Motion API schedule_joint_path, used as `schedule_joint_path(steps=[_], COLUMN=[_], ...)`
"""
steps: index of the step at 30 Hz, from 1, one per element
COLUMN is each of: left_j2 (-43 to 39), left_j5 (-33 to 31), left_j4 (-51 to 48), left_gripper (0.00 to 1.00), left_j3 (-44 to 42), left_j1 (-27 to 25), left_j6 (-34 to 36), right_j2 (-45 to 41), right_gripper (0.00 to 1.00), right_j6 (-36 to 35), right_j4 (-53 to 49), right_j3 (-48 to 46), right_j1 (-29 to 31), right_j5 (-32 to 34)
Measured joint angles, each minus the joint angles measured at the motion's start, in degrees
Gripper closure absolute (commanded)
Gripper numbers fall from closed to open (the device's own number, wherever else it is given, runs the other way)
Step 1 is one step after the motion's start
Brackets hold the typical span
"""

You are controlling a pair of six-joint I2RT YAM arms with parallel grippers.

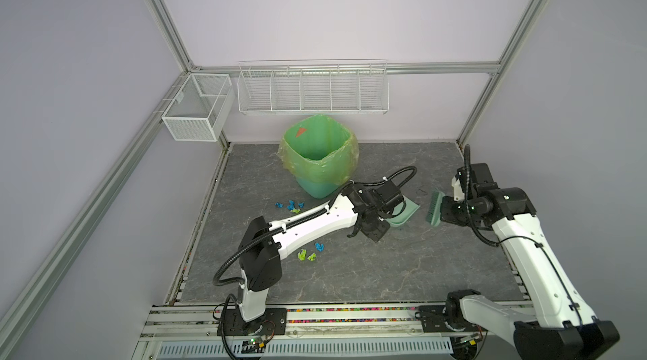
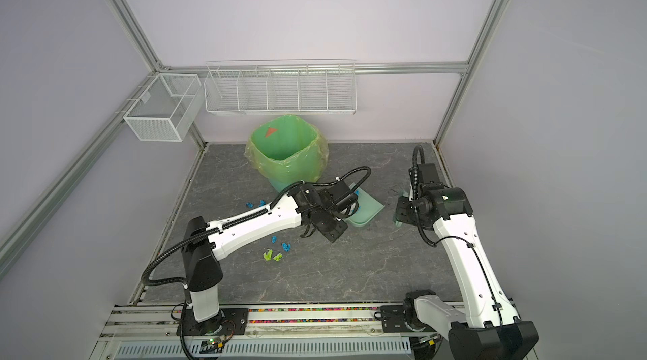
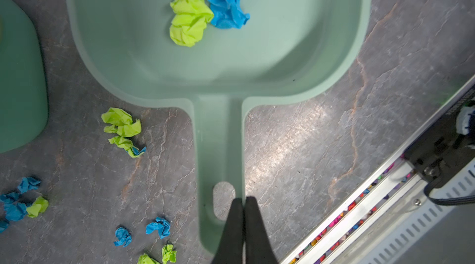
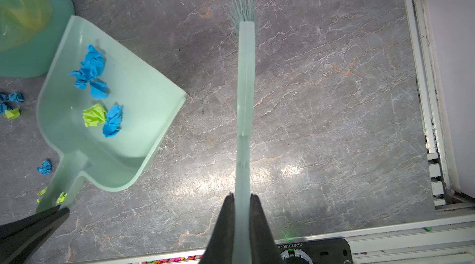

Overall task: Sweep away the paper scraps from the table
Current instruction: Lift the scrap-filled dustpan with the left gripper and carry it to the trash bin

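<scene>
**Light paper scraps (image 3: pixel 190 17), part gathered: some in the dustpan (image 3: pixel 257 57), more loose on the table (image 4: pixel 334 95).**
The scraps are tiny crumpled wads of bright blue and lime green. They are probably almost weightless, soft and springy, and likely to skitter under a hard stroke, so they are better pushed with bristles than pinched. A few lie in the dustpan. Loose clusters sit on the table beside its handle and near the bin (image 1: pixel 317 151). The left end effector (image 3: pixel 243 201) is pressed together on the end of the dustpan handle. The right end effector (image 4: pixel 242 196) pinches the handle of the brush (image 4: pixel 246 83), which is held apart from the pan.
</scene>
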Motion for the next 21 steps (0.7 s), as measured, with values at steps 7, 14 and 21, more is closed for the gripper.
schedule_joint_path(steps=[7,14,21], left_j2=[0.24,0.44,0.61], left_j5=[-0.02,-0.48,-0.74], left_j4=[-1.2,-1.66,-2.08], left_gripper=[1.0,1.0,1.0], left_j3=[3.91,5.81,8.02], left_j1=[1.25,2.23,2.47], left_j6=[-0.13,-0.15,-0.31], right_j2=[-2.03,-3.98,-5.97], right_gripper=[0.93,0.93,0.93], right_j6=[0.04,0.09,0.13], right_j4=[1.09,2.05,3.21], right_j3=[-0.79,-2.21,-4.2], right_j1=[0.0,-0.02,-0.02], right_j5=[-0.24,-0.39,-0.66])
